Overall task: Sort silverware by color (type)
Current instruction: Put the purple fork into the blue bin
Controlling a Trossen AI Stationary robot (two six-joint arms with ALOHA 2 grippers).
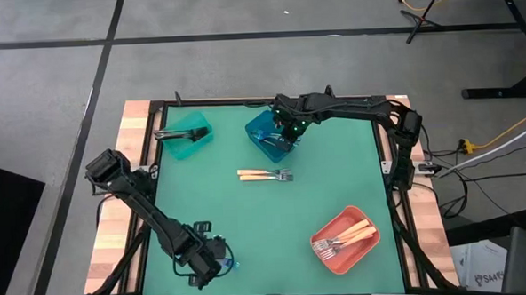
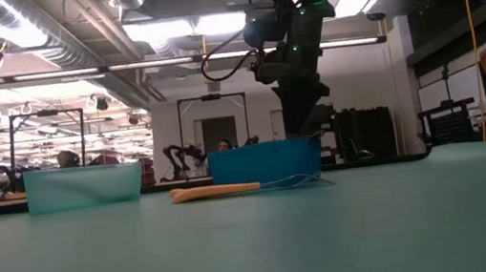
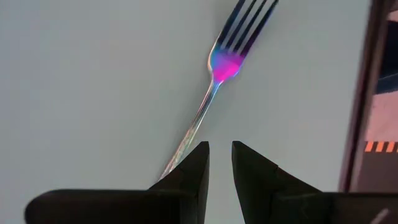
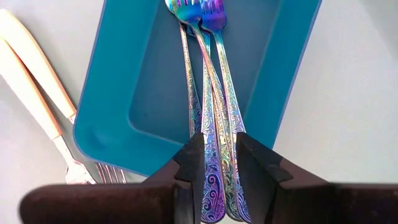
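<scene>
My right gripper (image 4: 219,140) hangs over the blue bin (image 1: 261,143) at the table's far side and is part open above three iridescent forks (image 4: 208,74). My left gripper (image 3: 221,146) points down near the table's near left corner (image 1: 213,261), its fingers a narrow gap apart with bare table between them. Another iridescent fork (image 3: 217,62) lies flat under it. That fork's handle runs behind one finger, and I cannot tell whether they touch. Two gold-handled forks (image 1: 264,175) lie side by side on the mat at mid-table. My right gripper hovers above the bundled handles (image 4: 217,155) of the three forks, its two fingers apart and empty. The fingers come steeply from above. The handles cross the bin's rim and the heads (image 4: 196,12) reach over the bin's floor.
A teal bin (image 1: 187,146) with black forks (image 1: 178,133) stands at the far left. A coral bin (image 1: 339,255) with gold-handled forks (image 1: 347,239) stands at the near right. Bare mat lies between the bins.
</scene>
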